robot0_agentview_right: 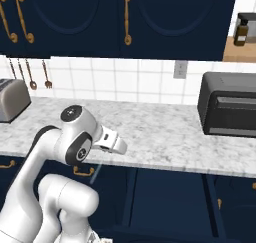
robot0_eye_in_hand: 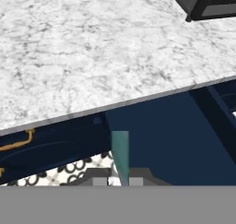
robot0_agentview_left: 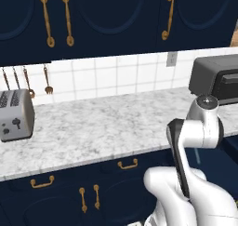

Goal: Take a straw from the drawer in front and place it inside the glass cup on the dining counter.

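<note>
My gripper (robot0_eye_in_hand: 119, 181) is shut on a pale teal, see-through straw (robot0_eye_in_hand: 120, 155), which stands up between the fingertips in the hand view. The straw also shows as a faint line (robot0_agentview_right: 96, 171) below my wrist in the right base view. Behind it, just under the marble worktop edge, the navy drawer (robot0_eye_in_hand: 166, 140) looks pulled out, seen as a dark recess (robot0_agentview_right: 170, 192) in the right base view. The gripper hangs in front of the cabinets, above worktop height. The glass cup and the dining counter are out of view.
A marble worktop (robot0_agentview_left: 93, 127) runs along the wall with a silver toaster (robot0_agentview_left: 14, 116) at its left and a black oven box (robot0_agentview_right: 230, 109) at its right. Closed navy drawers with brass handles (robot0_agentview_left: 128, 164) sit to the left. Wall cabinets hang overhead.
</note>
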